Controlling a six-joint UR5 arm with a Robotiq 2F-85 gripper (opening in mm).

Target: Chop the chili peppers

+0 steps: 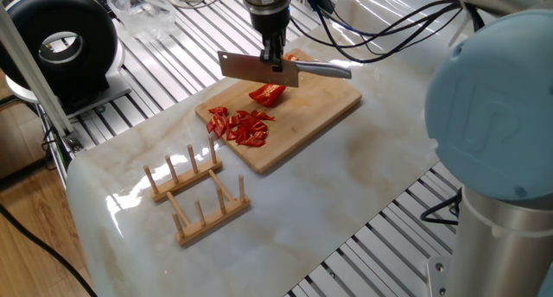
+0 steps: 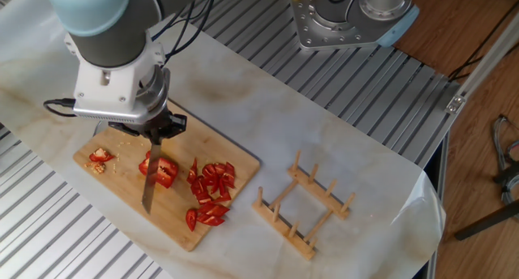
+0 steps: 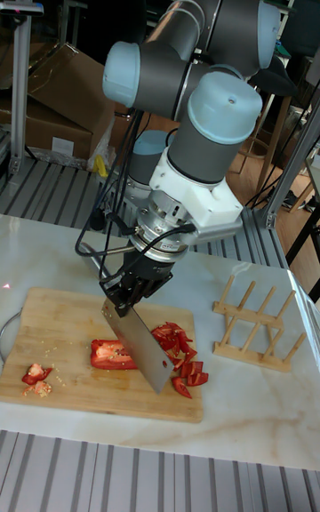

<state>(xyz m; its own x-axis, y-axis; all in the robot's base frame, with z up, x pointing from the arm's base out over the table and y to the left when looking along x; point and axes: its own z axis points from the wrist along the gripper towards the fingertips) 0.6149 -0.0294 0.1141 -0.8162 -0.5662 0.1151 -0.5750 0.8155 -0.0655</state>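
I have the gripper (image 3: pixel 124 296) clenched on the blade of a cleaver (image 1: pixel 257 69), with the jaws closed around it. In one fixed view the blade hangs in the upper middle of the frame, lifted off the wood, its flat side toward the camera and its steel handle (image 1: pixel 321 70) running out to the right. In the tall fixed view the cleaver (image 3: pixel 140 348) slants down and to the right from the gripper, and its lower edge hides part of the pepper behind it.

The chili peppers are all on the cutting board (image 2: pixel 122 194). The large uncut piece (image 2: pixel 162 171) sits near the middle of the board, right beside the blade (image 2: pixel 147 182) as the other fixed view shows it from above. A pile of small red bits (image 2: pixel 209 194) lies toward the right end of the board in that view; in one fixed view the same pile (image 1: pixel 242 126) sits at the board's lower left end. A few scraps (image 2: pixel 100 157), red and pale, lie apart at the board's far left.

The board rests on the pale marble bench (image 1: pixel 320 202). A wooden rack (image 2: pixel 303 206) with upright pegs stands on the bench, well apart from the board, at centre right in the other fixed view.
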